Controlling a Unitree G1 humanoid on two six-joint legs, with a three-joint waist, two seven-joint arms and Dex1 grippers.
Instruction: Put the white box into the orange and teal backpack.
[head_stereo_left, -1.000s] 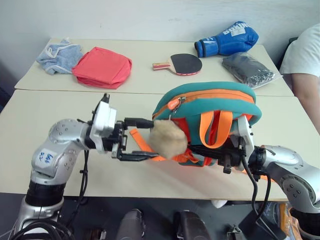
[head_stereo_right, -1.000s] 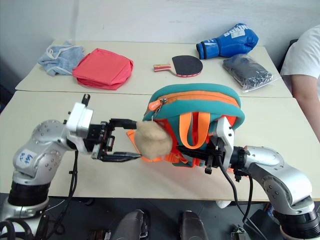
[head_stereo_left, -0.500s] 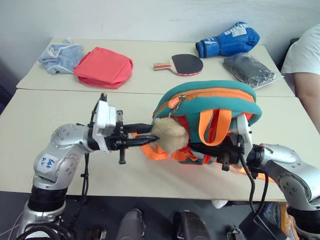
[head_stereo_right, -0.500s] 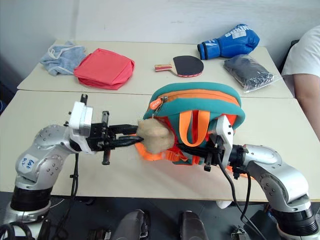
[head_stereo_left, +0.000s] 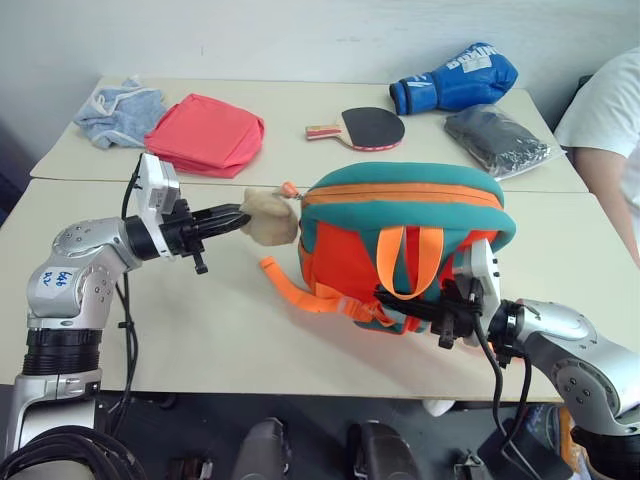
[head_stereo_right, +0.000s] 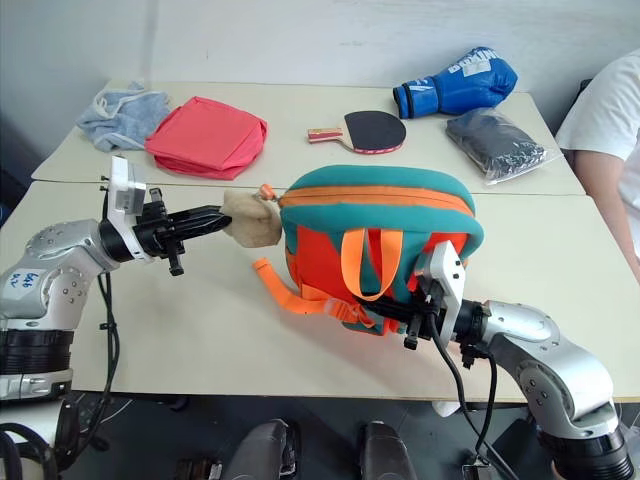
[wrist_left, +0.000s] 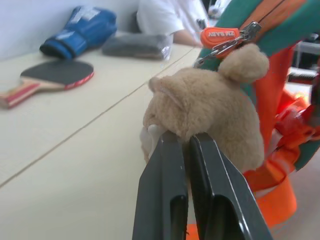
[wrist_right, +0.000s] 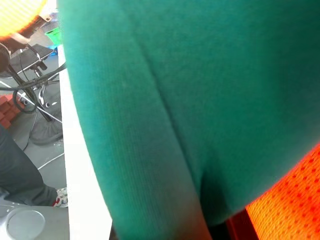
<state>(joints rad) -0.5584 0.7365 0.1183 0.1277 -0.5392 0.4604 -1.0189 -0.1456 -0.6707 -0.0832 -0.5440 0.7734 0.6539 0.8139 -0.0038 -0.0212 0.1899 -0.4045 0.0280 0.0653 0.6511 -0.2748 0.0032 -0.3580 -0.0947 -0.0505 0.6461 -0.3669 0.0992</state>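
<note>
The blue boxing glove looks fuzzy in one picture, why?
In the left wrist view the blue boxing glove and paddle lie far behind the plush charm and look soft; the left eye view shows the glove crisp; the right wrist view is pressed against the backpack, so it blurs.

Teal fabric of the orange and teal backpack (wrist_right: 165, 100) looms close, orange mesh at one corner.

Backpack (head_stereo_left: 405, 245) upright on the near table (head_stereo_left: 200, 330), plush charm (head_stereo_left: 268, 217) at its left, left gripper (head_stereo_left: 236, 220) left of that, right gripper (head_stereo_left: 385, 296) at its front base, pouch (head_stereo_left: 205, 133), towel (head_stereo_left: 118, 108), paddle (head_stereo_left: 362, 127), glove (head_stereo_left: 455, 77) behind on far table (head_stereo_left: 300, 160), person (head_stereo_left: 610, 130) right.
</note>
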